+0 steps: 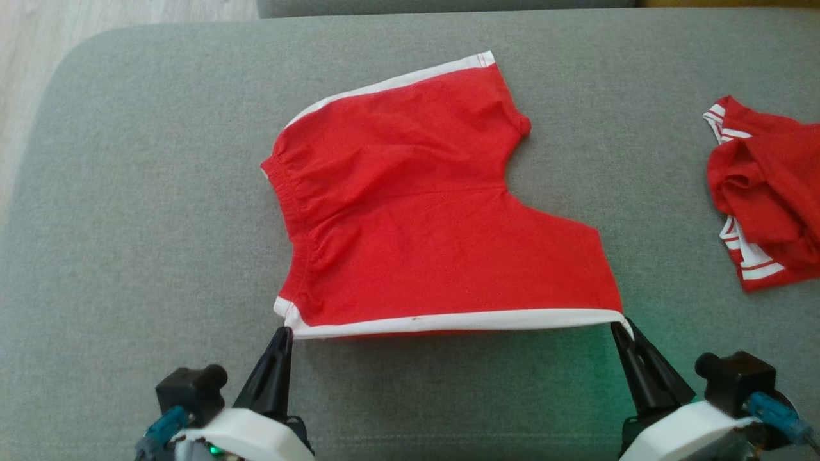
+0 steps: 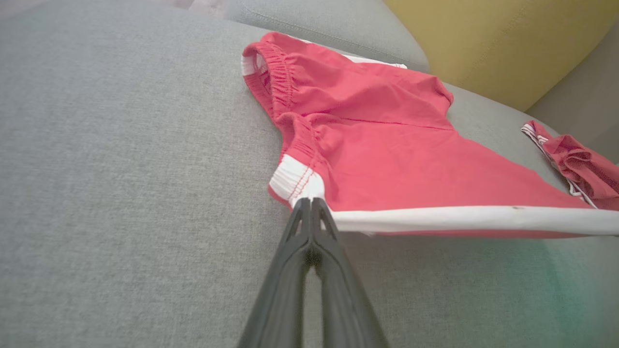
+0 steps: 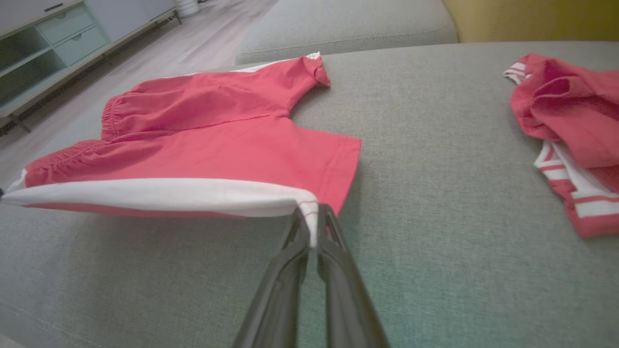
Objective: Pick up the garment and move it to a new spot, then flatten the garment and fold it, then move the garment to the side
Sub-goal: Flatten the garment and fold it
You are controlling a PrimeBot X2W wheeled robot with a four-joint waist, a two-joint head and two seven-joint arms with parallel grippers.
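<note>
The left end effector (image 1: 282, 334) and right end effector (image 1: 619, 328) pinch the near hem corners of the garment (image 1: 416, 211). Flattening seems done; folding next means carrying that hem to the far edge.

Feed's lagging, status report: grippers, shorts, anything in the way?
Left gripper shut on red shorts, waistband corner. Right gripper shut on hem corner. Near edge lifted, taut. Other garment apart, rightward.
</note>
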